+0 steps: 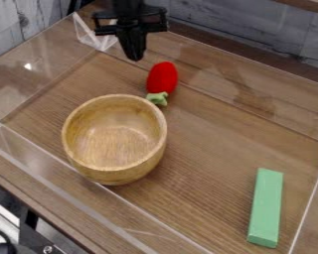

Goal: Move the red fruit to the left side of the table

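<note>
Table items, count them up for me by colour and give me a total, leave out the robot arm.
Red: 1, the red fruit
Light wood: 1, the wooden bowl
Green: 1, the flat green block
Total: 3 things on the table
</note>
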You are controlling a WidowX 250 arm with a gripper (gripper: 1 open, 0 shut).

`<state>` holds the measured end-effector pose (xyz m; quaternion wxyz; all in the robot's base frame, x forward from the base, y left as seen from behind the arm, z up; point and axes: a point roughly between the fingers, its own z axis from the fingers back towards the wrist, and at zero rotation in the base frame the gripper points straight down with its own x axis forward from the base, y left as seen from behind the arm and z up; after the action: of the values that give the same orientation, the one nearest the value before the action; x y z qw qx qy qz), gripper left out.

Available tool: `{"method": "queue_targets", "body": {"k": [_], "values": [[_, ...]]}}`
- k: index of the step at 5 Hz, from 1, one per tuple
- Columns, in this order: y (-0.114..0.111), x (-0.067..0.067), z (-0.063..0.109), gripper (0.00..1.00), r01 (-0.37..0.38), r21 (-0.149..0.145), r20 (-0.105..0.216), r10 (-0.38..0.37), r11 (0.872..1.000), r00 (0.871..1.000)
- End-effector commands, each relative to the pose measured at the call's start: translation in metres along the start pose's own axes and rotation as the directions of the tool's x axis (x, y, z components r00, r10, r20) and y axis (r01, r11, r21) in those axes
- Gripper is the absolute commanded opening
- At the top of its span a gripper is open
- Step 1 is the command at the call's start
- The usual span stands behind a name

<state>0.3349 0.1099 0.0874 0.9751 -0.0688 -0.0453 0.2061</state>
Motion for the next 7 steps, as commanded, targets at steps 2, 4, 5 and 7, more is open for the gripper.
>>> {"method": "queue_targets", "body": {"k": [2,4,5,7], "values": [[-0.007,-0.003,0.019,0.00,0.113,-0.003,0.045,-0.113,0.994,0.993],[-0.002,-0.001,0.019,0.00,0.117,-0.008,0.042,-0.117,0.993,0.992],[-0.003,0.003,0.014,0.00,0.079,-0.005,0.045,-0.079,0.997,0.996],[0.009,0.011,0.028,0.00,0.008,0.003,0.048,-0.009,1.000,0.999]]}}
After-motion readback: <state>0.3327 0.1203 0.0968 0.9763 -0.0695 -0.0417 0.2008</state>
